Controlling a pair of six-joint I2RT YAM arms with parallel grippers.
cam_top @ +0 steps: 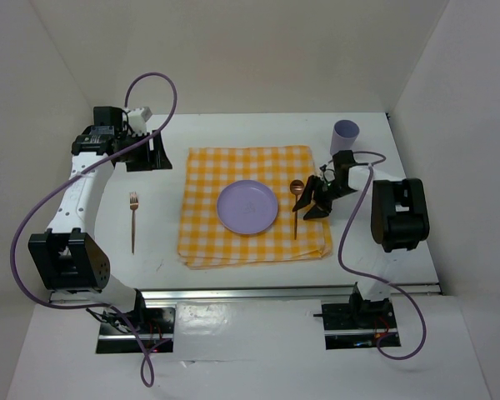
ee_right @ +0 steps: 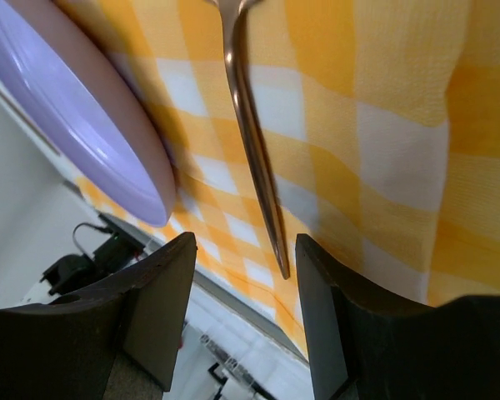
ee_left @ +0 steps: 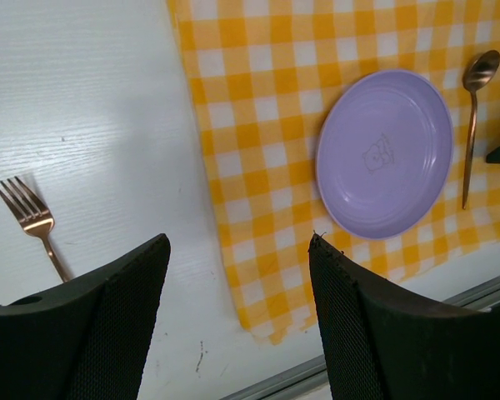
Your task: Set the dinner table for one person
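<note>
We are hovering the right gripper (ee_right: 246, 246), jaws apart and empty, over the spoon (cam_top: 296, 212), lying right of the plate (cam_top: 247, 207) on the cloth (cam_top: 208, 242) as a diner expects. The left gripper (ee_left: 239, 242) is hanging open, empty, above the dinner table (cam_top: 162, 217) spreading beneath everything, the fork (cam_top: 133, 218) lying off-cloth.

Your cloth (cam_top: 204, 208) lay at the middle of the dinner table (cam_top: 158, 254), with the plate (cam_top: 247, 207) on its centre. The spoon (cam_top: 296, 212) lay on the cloth just right of the plate, bowl to the far side. The fork (cam_top: 133, 221) lay on bare table, left of the cloth, tines far. The cup (cam_top: 345, 135) stood off the cloth, behind its far right corner.
</note>
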